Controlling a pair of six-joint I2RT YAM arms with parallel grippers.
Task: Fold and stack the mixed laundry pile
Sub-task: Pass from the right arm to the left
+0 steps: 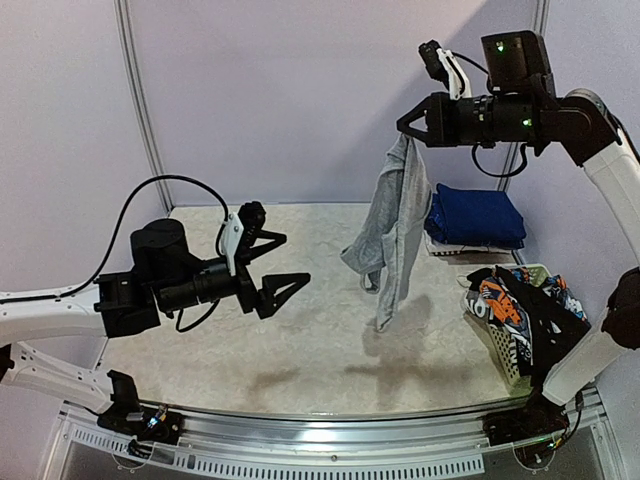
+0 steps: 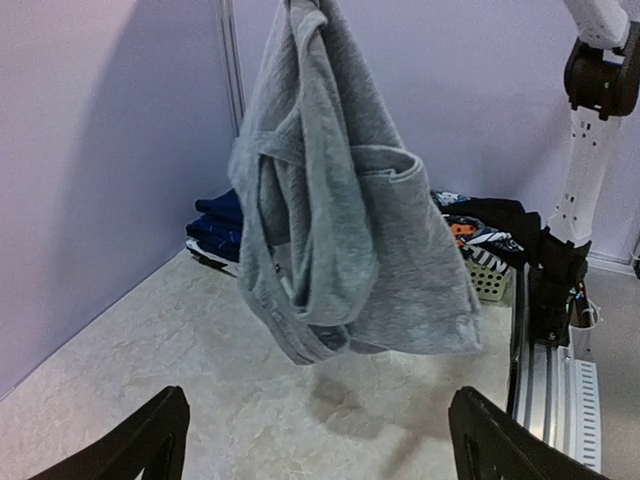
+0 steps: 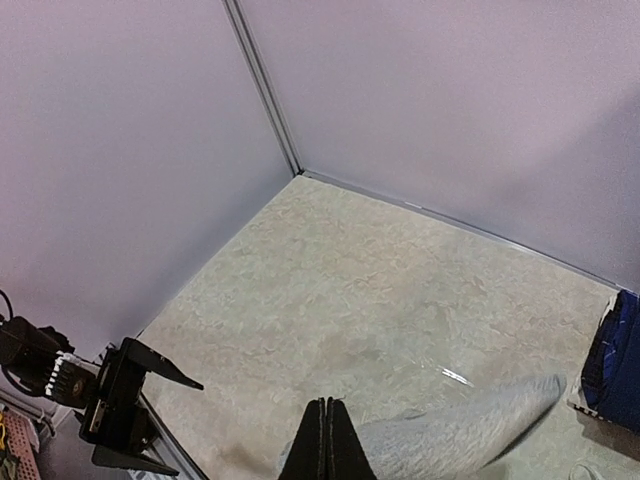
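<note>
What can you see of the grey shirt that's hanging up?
The grey shirt is soft heathered knit, bunched and twisted into loose folds, with a hemmed edge showing low down. It hangs limp from its top, pinched in the shut jaws of the right gripper, clear above the table. Nothing else touches it.

High rear view over table [image 1: 300,340]; 2 wrist views; grey shirt [image 1: 400,220] in all.

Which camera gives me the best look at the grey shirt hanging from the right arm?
The left wrist view: the grey shirt hangs large in the frame, with its folds and bunched lower edge clear. The right wrist view catches only a strip beside the shut right fingers. The top external view shows it whole but small, dangling from them.
</note>
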